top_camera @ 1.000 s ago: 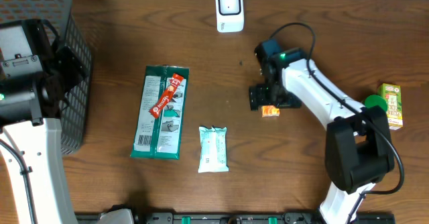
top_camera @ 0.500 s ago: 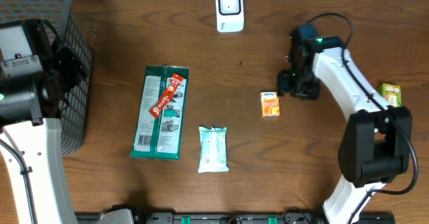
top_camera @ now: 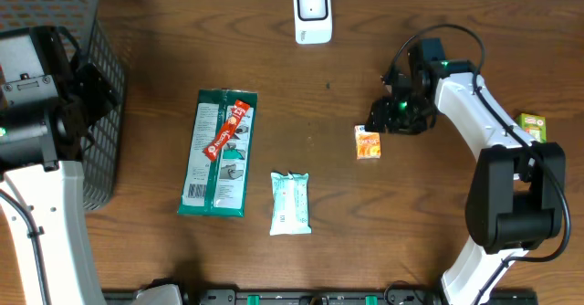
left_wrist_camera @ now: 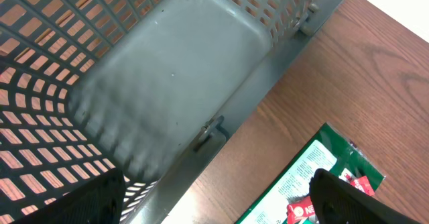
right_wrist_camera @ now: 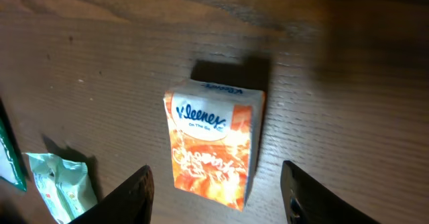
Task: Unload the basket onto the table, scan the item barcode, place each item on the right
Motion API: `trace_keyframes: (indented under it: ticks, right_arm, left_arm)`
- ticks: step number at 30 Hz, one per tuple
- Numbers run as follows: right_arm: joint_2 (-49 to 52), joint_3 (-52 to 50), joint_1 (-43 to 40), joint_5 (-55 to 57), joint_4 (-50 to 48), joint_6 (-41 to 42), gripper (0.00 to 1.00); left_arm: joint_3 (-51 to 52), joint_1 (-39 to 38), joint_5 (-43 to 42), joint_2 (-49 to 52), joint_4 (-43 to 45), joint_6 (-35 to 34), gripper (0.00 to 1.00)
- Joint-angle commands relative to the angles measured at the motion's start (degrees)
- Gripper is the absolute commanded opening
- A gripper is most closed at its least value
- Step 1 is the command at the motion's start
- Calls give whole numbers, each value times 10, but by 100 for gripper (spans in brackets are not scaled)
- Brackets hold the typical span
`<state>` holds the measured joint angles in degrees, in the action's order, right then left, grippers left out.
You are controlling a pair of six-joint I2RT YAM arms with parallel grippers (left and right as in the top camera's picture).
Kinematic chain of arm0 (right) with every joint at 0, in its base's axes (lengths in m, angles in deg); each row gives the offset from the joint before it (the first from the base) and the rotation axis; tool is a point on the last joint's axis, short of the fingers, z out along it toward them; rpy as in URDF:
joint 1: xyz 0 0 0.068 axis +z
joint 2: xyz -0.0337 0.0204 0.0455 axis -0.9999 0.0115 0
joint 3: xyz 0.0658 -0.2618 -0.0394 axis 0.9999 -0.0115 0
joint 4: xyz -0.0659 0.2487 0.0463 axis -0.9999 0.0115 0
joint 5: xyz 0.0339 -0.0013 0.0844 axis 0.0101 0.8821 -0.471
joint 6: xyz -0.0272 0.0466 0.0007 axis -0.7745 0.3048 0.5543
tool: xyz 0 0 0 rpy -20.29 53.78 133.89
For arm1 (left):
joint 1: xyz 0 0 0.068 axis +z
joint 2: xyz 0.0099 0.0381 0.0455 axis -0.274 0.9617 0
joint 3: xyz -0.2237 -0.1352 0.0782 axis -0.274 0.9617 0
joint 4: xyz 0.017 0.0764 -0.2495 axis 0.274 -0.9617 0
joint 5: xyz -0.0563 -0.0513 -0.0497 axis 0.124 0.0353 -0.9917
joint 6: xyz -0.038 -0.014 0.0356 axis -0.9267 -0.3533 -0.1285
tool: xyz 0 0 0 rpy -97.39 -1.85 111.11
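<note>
The orange tissue pack (top_camera: 368,143) lies flat on the table (top_camera: 411,223), well apart from the scanner (top_camera: 312,13) at the far edge. The right gripper (right_wrist_camera: 214,172) hovers close over the pack, fingers spread to either side, pinching nothing. The left gripper (left_wrist_camera: 218,180) hangs by the basket (left_wrist_camera: 174,83), jaws wide and empty. Judged status: early. Grasping, carrying and presenting the barcode all remain.

Bare desk (top_camera: 301,95) is lying open between tissue pack (top_camera: 368,143) and scanner (top_camera: 312,13); basket (top_camera: 100,86) is walling the left edge, green bag (top_camera: 219,159) is sitting nearby.
</note>
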<state>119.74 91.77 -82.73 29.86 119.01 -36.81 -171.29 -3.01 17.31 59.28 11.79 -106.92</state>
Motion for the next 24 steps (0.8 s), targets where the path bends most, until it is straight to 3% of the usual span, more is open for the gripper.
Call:
trace_keyframes:
  ticks: [1,14,18,24]
  right_arm:
    - [-2,-24,-2,-27,-16,-20,55]
    - [-2,-61,-1,-27,-42,-20,58]
    - [-2,-61,-1,-26,-42,-20,43]
    - [-2,-75,-1,4,-52,-17,42]
  left_arm:
    - [-4,2,7,2,0,5,88]
    - [-4,2,7,2,0,5,88]
    - [-4,2,7,2,0,5,88]
    - [-4,2,7,2,0,5,88]
